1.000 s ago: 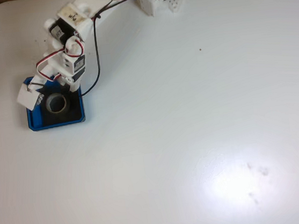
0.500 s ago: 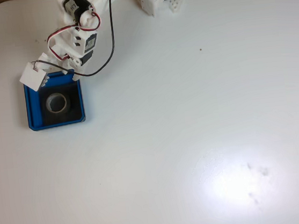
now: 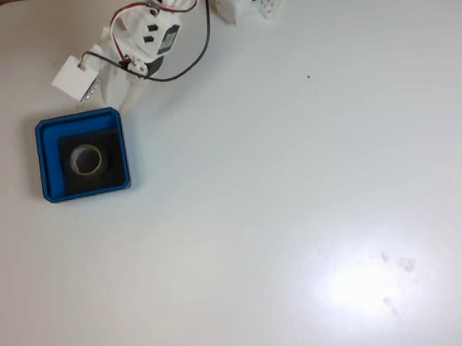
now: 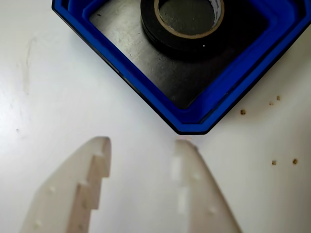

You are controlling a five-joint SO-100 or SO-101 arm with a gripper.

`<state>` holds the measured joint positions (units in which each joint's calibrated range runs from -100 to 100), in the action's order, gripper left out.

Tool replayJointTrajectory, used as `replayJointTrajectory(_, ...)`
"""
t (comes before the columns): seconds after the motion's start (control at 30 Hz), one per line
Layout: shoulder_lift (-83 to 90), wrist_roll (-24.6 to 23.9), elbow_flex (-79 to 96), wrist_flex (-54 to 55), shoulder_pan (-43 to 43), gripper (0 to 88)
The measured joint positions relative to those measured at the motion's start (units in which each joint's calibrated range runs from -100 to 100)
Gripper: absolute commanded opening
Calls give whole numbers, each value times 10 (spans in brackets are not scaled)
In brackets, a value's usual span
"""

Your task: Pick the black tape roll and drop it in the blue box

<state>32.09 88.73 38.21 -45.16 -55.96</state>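
Gripper point(image 4: 143, 143) – jaws parted with a clear gap of bare table between them, holding nothing. In the wrist view the two white fingers point(image 4: 80, 194) rise from the lower edge, their tips just short of the near corner of the blue box. In the fixed view the gripper point(image 3: 113, 90) sits above the table near the upper left, just beyond the top edge of the box and apart from it.

Table point(image 3: 301, 198) – white, flat surface. A bright glare patch lies toward the lower right in the fixed view, with a few faint smudges beside it. In the wrist view several small brown specks point(image 4: 274, 131) lie on the table to the right of the box corner.

Arm point(image 3: 152, 32) – white body with black motor faces and red and black wiring, reaching down and to the left from the top edge of the fixed view.

Blue box point(image 3: 50, 160) – shallow square tray with clipped corners and a dark inner floor, resting flat near the left edge of the table in the fixed view.

Black tape roll point(image 3: 87, 159) – lies flat on the floor of the box, roughly central, open centre upward. In the wrist view the roll point(image 4: 167, 39) shows a black outer band and a pale inner rim
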Motion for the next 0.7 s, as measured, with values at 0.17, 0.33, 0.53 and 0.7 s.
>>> replayJointTrajectory(0.17, 92, 0, 92, 0, 10, 117)
replayJointTrajectory(0.33, 191, 0, 180, 0, 12, 117)
replayJointTrajectory(0.53, 289, 1, 270, 0, 27, 117)
replayJointTrajectory(0.7, 369, 1, 345, 0, 48, 117)
